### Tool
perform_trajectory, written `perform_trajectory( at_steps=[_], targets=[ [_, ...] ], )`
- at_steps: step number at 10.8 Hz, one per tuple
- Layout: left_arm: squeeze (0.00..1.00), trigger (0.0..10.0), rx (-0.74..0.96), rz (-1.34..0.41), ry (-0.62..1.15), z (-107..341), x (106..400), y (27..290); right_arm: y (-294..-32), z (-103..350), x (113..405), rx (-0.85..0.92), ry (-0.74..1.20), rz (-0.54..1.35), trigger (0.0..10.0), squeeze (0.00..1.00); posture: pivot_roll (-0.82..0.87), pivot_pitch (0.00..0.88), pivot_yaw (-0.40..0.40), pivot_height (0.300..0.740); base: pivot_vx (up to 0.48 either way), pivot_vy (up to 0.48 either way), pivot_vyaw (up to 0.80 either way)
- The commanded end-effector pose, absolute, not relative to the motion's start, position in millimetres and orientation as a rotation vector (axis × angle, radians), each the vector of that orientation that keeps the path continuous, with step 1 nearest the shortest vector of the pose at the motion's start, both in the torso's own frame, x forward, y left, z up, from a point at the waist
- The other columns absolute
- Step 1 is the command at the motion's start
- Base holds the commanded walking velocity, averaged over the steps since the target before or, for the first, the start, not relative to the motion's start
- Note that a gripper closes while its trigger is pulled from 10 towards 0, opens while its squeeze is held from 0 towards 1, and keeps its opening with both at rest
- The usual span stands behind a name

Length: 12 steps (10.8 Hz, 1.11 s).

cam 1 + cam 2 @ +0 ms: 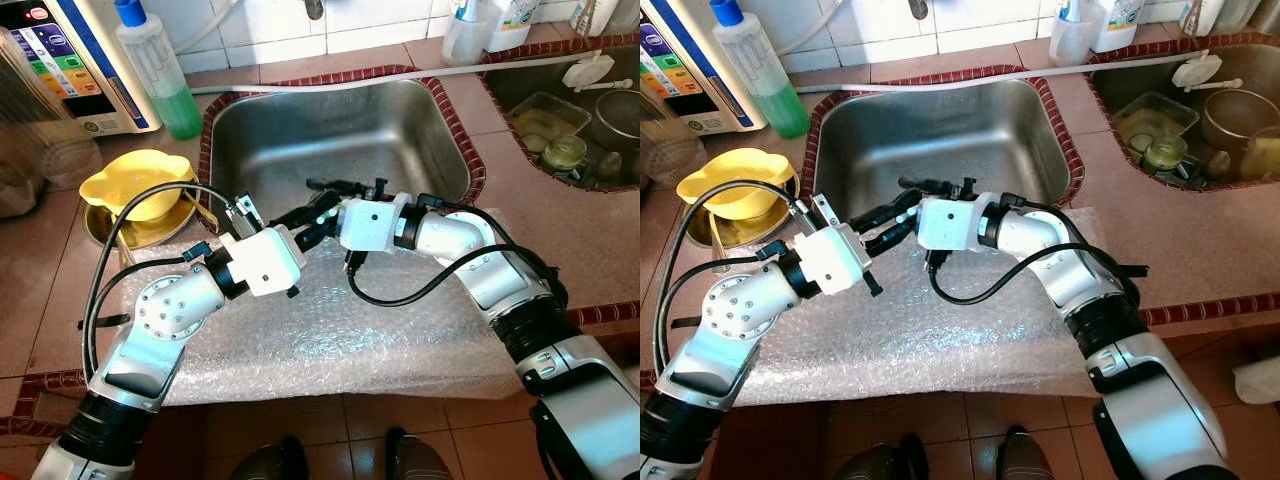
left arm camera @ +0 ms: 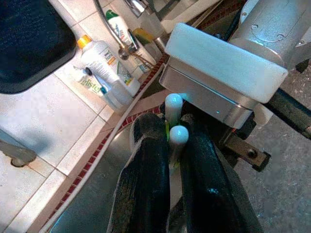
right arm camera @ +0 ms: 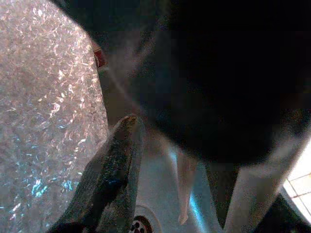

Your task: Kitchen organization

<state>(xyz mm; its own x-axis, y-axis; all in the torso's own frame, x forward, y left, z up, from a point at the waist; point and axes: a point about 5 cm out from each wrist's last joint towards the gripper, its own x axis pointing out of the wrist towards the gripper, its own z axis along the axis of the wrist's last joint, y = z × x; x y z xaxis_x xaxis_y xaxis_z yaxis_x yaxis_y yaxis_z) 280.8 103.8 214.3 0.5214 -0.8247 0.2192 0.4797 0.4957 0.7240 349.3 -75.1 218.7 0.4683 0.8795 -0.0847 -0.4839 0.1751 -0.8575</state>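
Two slim white plastic sticks with rounded tips (image 2: 175,121) sit clamped between my left gripper (image 1: 300,222) fingers above the steel sink's (image 1: 300,130) front edge, light, stiff, slippery, best pinched mid-length; right gripper (image 1: 325,190) fingers I cannot tell.

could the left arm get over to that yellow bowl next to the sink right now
Probably yes, once it lets go. The yellow bowl sits open on the counter on the robot's left, close to the left tool, nothing between. But that tool is shut on white sticks over the sink, nose to nose with the right tool.
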Motion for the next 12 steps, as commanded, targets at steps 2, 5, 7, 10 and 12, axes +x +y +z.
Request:
perform_trajectory(
  at_steps=[2, 5, 7, 10, 12],
  targets=[
    [0.00, 3.3, 0.669, -0.848, -0.603, 212, 278, 104, -69, 219, 347, -0.972, -0.510, 1.037, 0.0, 0.00, -0.16, 0.240, 0.119, 0.740, 0.000, 0.000, 0.00],
    [1.00, 10.0, 0.627, -0.810, -0.606, 213, 279, 105, -71, 214, 346, -0.966, -0.502, 1.018, 0.0, 0.00, -0.16, 0.242, 0.122, 0.740, 0.000, 0.000, 0.00],
    [1.00, 10.0, 0.603, -0.779, -0.626, 217, 281, 104, -76, 213, 348, -0.976, -0.494, 0.989, 0.0, 0.00, -0.17, 0.242, 0.123, 0.740, 0.000, 0.000, 0.00],
    [1.00, 10.0, 0.567, -0.672, -0.660, 226, 287, 112, -82, 209, 350, -1.006, -0.482, 0.954, 0.0, 0.00, -0.17, 0.239, 0.127, 0.740, 0.000, 0.000, 0.00],
    [1.00, 10.0, 0.524, -0.639, -0.646, 228, 290, 117, -93, 207, 357, -1.050, -0.457, 0.870, 0.0, 0.00, -0.17, 0.240, 0.126, 0.740, 0.000, 0.000, 0.00]
  ],
)
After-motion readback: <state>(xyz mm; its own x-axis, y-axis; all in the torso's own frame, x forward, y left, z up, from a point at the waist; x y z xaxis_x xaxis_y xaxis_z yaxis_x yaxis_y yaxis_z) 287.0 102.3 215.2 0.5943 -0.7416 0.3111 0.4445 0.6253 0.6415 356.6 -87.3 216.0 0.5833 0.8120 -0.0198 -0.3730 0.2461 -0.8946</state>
